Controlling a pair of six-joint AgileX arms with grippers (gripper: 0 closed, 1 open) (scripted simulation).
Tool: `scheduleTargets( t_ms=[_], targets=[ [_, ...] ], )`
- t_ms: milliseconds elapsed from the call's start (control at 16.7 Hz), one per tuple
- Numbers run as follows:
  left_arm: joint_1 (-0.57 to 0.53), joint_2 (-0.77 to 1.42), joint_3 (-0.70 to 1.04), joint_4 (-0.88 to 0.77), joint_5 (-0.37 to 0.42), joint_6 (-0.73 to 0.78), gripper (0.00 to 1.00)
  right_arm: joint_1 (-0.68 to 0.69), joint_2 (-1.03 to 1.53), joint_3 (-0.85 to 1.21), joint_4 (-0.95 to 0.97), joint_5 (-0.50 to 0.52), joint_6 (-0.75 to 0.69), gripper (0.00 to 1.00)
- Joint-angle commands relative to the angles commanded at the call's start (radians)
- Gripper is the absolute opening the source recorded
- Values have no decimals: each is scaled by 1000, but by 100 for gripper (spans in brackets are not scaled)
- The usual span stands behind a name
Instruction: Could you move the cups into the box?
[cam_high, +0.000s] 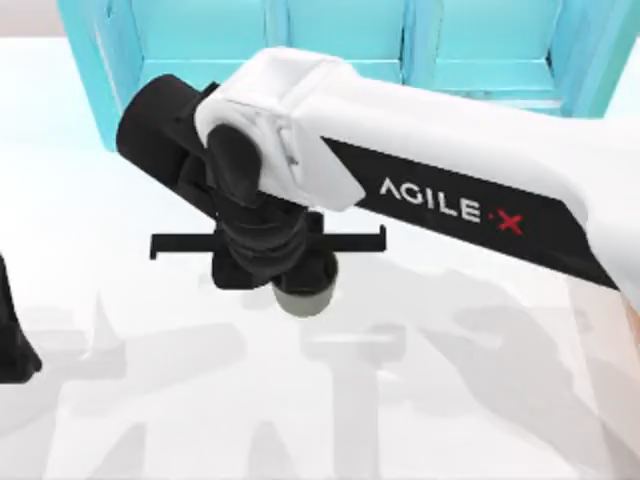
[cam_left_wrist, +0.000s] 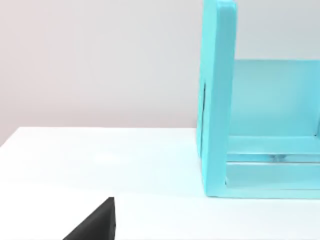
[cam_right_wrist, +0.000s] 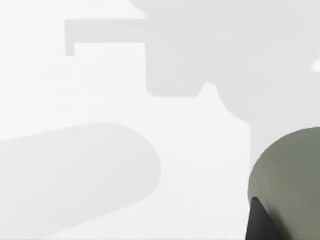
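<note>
So your right pincer (cam_high: 300, 285) is parked straight over the olive-green cup (cam_high: 305, 300); from the top view the cup pokes out just under the wrist, so it's basically directly below or between the fingers, not off to a side; can't honestly tell whether the fingers are closed on it or only straddling it, the arm hides that; the right wrist view has the cup's (cam_right_wrist: 290, 175) rim right up against a dark fingertip (cam_right_wrist: 260, 220), so contact looks likely, but that's my guess.

The cup itself looks plain, dull olive, round, and upright as far as I can see; can't tell whether it's resting on the white bench (cam_high: 120, 300) or held up off it, but it's in front of the turquoise cabinet (cam_high: 330, 40) and well short of it.

Your left pincer (cam_left_wrist: 95, 222) sits off at the bench's left, near the cabinet's end wall (cam_left_wrist: 217, 100); can't tell its fingers either; the right arm is clearly nearer the cup, so the next move is its job.
</note>
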Motion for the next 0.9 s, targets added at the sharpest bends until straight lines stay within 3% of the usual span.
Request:
scheduleTargets(
  t_ms=[240,600,900],
  targets=[
    [0,0,0,0,0,0,100,-33,-127,-112,-17,-8,-37,0],
    [0,0,0,0,0,0,100,-42,-133,-117,-20,-10,-50,0],
    [0,0,0,0,0,0,100,-241,-199,-182,-56,-58,-250,0]
  ],
)
